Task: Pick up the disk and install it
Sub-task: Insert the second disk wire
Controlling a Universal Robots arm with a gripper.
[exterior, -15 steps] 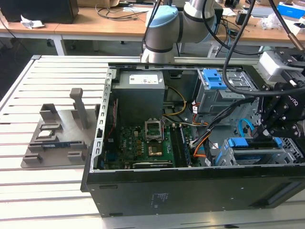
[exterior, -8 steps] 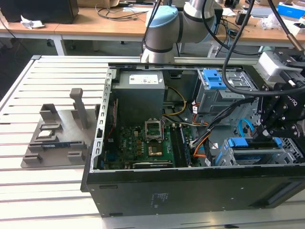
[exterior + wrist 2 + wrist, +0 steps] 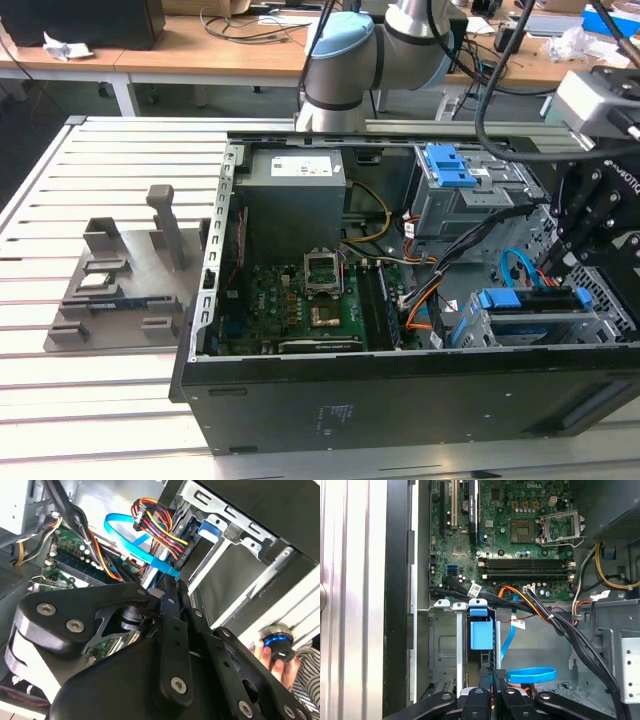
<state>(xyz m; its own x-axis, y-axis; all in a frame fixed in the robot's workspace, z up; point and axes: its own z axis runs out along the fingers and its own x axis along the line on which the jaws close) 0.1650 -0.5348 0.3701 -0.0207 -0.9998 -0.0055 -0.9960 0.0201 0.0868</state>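
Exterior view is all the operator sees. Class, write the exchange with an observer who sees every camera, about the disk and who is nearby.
Operator: How does the disk line up?
Observer: In the first wrist view, the disk sits end-on between the metal walls of the bay, directly ahead of the gripper.
Operator: Anyone close?
Observer: In the second wrist view, a hand holds a round blue-lit device.

The disk (image 3: 532,300) sits in the case's (image 3: 400,400) drive cage (image 3: 540,325).
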